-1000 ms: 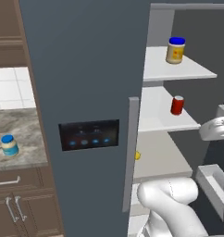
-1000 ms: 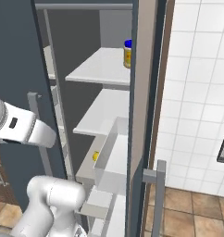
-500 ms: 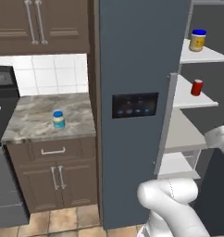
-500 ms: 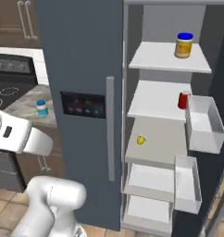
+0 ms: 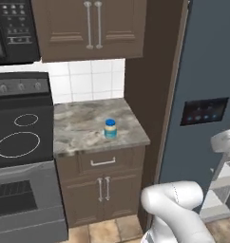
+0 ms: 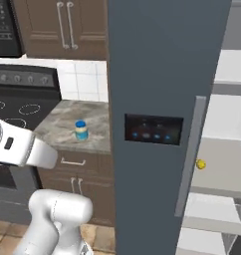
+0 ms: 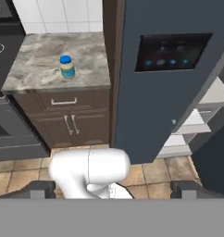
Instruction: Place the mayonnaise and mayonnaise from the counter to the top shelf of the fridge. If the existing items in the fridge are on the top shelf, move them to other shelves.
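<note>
Marbled grey stone carries what we want next — the pale jar (image 5: pixel 110 128) stands upright on the counter (image 5: pixel 79 130), near its front right part, alone and well apart from the stove (image 5: pixel 19 137). We judge the step in hand to be the approach to this second jar. To do it well, we should bring the base square to the counter so the arm can come at the jar without crossing the fridge (image 6: pixel 162 99) door, which stands just beside the counter's right end. Then lower the claw with the jaws either side of the body below the blue lid, and close only once the jar sits between them; it is small and light, so a sideways nudge could tip it.

The claw (image 7: pixel 114 190) hangs released and empty, its tips spread wide at the bottom of the hand view. A yellow ball (image 6: pixel 200 164) lies on a middle shelf. The top shelf is cut off in these views, so we cannot tell what stands on it, nor check the red can.
</note>
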